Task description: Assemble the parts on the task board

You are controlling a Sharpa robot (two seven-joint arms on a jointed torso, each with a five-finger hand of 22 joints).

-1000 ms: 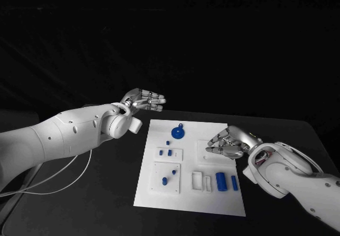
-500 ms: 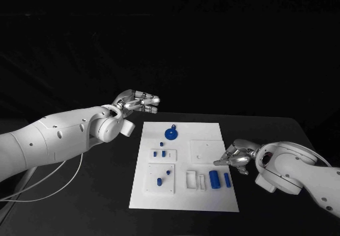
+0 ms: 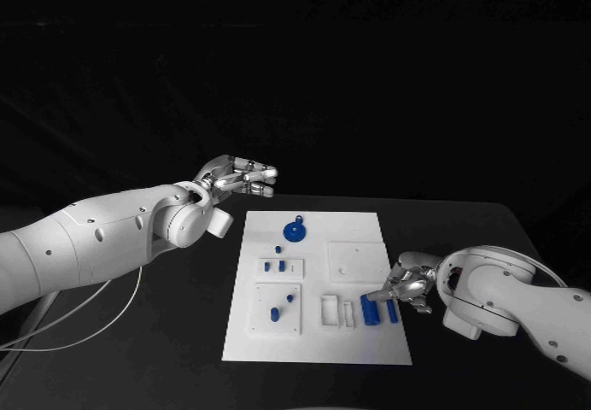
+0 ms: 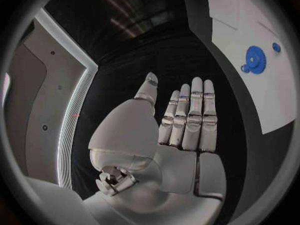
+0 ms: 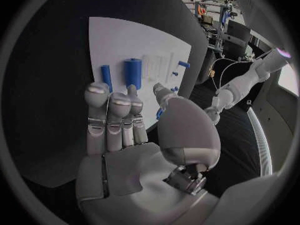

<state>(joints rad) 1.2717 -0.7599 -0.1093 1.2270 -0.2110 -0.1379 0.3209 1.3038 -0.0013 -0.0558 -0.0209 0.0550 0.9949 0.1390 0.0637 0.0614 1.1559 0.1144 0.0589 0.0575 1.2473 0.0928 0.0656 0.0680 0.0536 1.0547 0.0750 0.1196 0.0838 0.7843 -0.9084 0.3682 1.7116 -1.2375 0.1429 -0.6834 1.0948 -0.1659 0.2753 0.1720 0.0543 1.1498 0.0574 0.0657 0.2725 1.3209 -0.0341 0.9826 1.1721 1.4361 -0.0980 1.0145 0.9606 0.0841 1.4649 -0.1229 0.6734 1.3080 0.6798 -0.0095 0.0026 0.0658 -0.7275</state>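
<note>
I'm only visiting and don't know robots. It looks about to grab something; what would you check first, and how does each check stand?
1. Right silver hand near the two blue cylinders on the white task board: ok.
2. Right hand holds nothing, fingers apart: ok.
3. Cylinders lie flat, side by side: ok.
4. Left silver hand off the board, holding nothing: ok.
5. Blue gear away from the right hand: ok.
6. Fingers touching a cylinder: cannot tell.

The near ends of the two blue cylinders (image 5: 132, 73) are hidden behind the right robot hand (image 3: 401, 290) in the right wrist view. The small blue pegs (image 3: 282, 266) on the task board (image 3: 357, 231) are too small to be told apart by shape.
</note>
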